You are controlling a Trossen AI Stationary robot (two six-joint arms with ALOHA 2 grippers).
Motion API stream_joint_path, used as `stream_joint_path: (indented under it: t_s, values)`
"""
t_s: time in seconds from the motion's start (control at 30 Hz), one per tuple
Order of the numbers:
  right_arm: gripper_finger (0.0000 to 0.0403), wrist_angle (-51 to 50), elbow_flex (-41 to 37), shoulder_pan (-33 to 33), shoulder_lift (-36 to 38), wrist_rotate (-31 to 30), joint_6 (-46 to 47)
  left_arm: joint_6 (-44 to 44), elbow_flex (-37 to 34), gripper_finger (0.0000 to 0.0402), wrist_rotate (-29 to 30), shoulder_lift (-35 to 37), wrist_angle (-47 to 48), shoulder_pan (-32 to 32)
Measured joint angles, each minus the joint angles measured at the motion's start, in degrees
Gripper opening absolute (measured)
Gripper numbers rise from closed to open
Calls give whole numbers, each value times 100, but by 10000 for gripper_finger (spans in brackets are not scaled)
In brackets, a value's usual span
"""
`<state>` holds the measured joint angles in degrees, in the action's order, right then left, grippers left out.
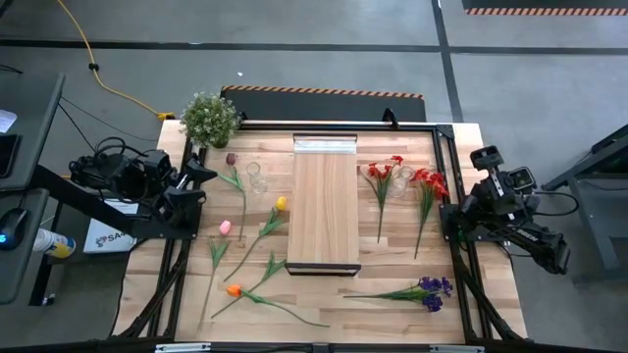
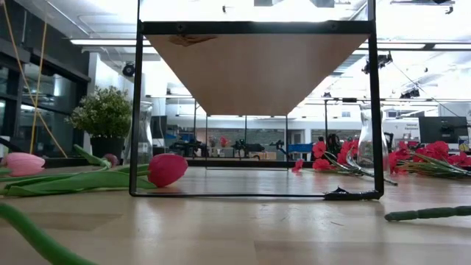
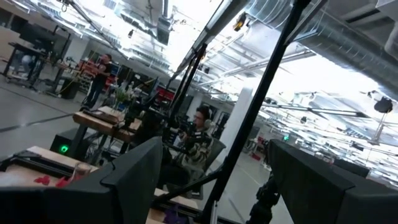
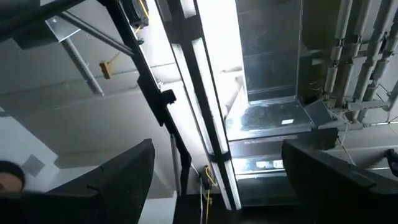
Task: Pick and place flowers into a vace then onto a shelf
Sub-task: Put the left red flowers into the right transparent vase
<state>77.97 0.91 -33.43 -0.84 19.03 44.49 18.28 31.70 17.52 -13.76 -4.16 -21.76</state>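
The flowers lie flat on the table around the light wood shelf (image 1: 324, 211). To its left are a maroon head (image 1: 232, 158), a yellow one (image 1: 281, 204), a pink one (image 1: 225, 227) and an orange one (image 1: 233, 290). To its right lie two red sprays (image 1: 383, 173) (image 1: 429, 182) and a purple one (image 1: 432, 291). A glass vase (image 1: 256, 176) stands left of the shelf and another (image 1: 399, 181) right of it. My left gripper (image 1: 196, 184) (image 3: 217, 186) rests open at the table's left edge. My right gripper (image 1: 453, 212) (image 4: 217, 186) is open at the right edge. Neither is near a flower.
A bushy potted plant (image 1: 209, 118) stands at the far left corner. A black frame (image 1: 437, 127) runs along the table's edges. In the low view the shelf (image 2: 257, 73) stands raised on black legs, with a pink head (image 2: 167, 169) beside it. A person (image 3: 199, 146) sits in the room beyond.
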Motion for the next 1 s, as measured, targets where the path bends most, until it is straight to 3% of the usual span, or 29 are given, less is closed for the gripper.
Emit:
stream_joint_path:
  t_s: [0.3,0.53,0.73,0.87,1.0]
  values:
    - [338,-9,0,0,0,-980,-5,168,0,326,4,0,2,0]
    - [339,-17,0,0,0,-951,-207,322,2,326,7,0,2,0]
    - [337,-391,525,0,0,-356,-265,491,7,326,20,0,-2,0]
    - [338,-1672,1505,-1,0,268,-776,557,9,326,22,2,-42,0]
    - [337,-4113,2773,-1,-71,589,-1472,557,11,326,20,2,-42,0]
